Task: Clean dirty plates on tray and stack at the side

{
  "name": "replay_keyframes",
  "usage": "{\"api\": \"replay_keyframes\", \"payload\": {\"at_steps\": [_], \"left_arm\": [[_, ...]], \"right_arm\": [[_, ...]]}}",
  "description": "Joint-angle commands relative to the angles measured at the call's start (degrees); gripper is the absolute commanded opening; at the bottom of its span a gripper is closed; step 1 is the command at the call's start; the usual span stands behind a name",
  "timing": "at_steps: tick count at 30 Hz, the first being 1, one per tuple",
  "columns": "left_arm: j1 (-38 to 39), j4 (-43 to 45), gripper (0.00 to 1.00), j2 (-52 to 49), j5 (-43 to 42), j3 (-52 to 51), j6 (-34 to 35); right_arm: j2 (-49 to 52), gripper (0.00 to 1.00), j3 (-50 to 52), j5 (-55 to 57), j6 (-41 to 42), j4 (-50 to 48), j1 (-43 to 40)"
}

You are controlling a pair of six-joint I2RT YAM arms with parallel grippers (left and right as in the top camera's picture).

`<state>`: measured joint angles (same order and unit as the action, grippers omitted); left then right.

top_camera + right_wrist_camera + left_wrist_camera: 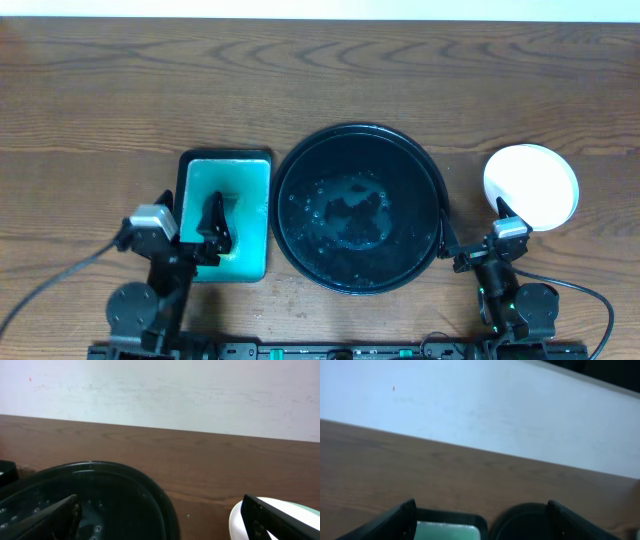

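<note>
Black jaws apart on both arms, nothing held.
The left gripper (214, 222) hangs empty over the teal sponge pad (240, 188) toward the front-left. The right gripper (472, 222), open wider, sits between the wet tray (285, 175) at mid-worktop and the white plates (531, 186) stacked by the right edge. No plate lies on the tray, so the job looks all but done. Overhead shows only the top plate; the right wrist view catches the stack's edge, yet not its count.
</note>
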<state>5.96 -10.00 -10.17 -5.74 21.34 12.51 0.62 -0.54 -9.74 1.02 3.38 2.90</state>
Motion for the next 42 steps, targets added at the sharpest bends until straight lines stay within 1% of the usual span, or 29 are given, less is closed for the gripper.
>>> {"api": "replay_keyframes", "payload": {"at_steps": [1,10,11,13,42], "left_arm": [[-1.4,4.5,0.82,10.1,-1.3,-9.0,-2.4],[-1.6,11.0,0.82,10.1,-1.2,-20.6,-2.4],[-1.5,9.6,0.82,10.1,-1.1,-21.1,-2.2],[-1.6,6.6,0.82,10.1,-1.1,-21.1,-2.2],[-1.6,6.6,0.82,9.9,-1.1,-21.1,-2.2]], "right_arm": [[-0.3,0.99,0.2,0.3,0.6,0.0,-0.3],[-0.3,0.99,0.2,0.3,0.6,0.0,-0.3],[-0.3,0.99,0.2,0.3,0.6,0.0,-0.3],[-0.3,0.99,0.2,0.3,0.6,0.0,-0.3],[-0.3,0.99,0.2,0.3,0.6,0.0,-0.3]]}}
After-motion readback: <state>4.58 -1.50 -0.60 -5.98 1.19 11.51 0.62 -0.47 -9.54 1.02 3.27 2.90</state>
